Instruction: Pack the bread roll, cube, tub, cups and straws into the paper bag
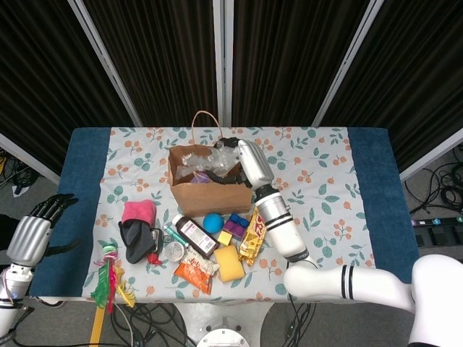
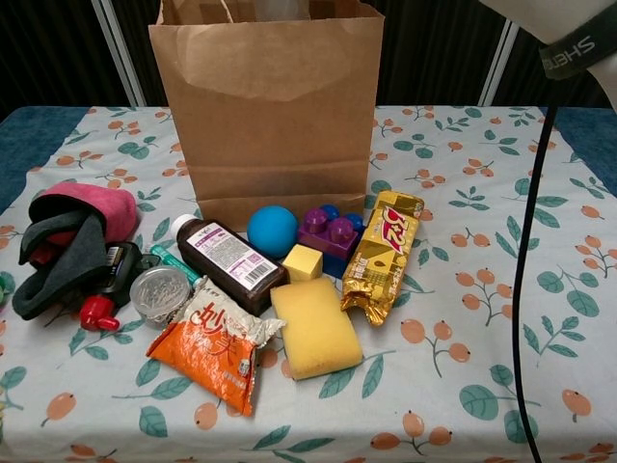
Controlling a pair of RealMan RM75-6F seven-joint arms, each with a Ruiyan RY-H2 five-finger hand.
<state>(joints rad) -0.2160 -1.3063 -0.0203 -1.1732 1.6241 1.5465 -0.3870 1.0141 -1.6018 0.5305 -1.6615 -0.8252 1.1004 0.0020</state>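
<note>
The brown paper bag point(image 1: 210, 196) point(image 2: 270, 106) stands open at the middle back of the table. My right hand point(image 1: 230, 156) reaches down into its mouth and holds crinkled clear plastic cups point(image 1: 194, 168) just inside the rim. Something purple point(image 1: 201, 176) lies inside the bag. In front of the bag are a small yellow cube point(image 1: 225, 238) point(image 2: 303, 261) and a round silver tub point(image 1: 173, 251) point(image 2: 159, 292). A bundle of coloured feathers point(image 1: 108, 278) lies at the front left corner. My left hand point(image 1: 43, 214) hangs off the table's left edge, fingers apart, holding nothing.
Crowded before the bag: blue ball point(image 2: 272, 231), purple-blue blocks point(image 2: 328, 234), gold snack pack point(image 2: 383, 256), yellow sponge point(image 2: 316, 330), brown bottle point(image 2: 228, 261), orange packet point(image 2: 214, 347). A pink and black cloth point(image 2: 67, 236) lies left. My right forearm point(image 2: 564, 34) crosses the chest view's top right.
</note>
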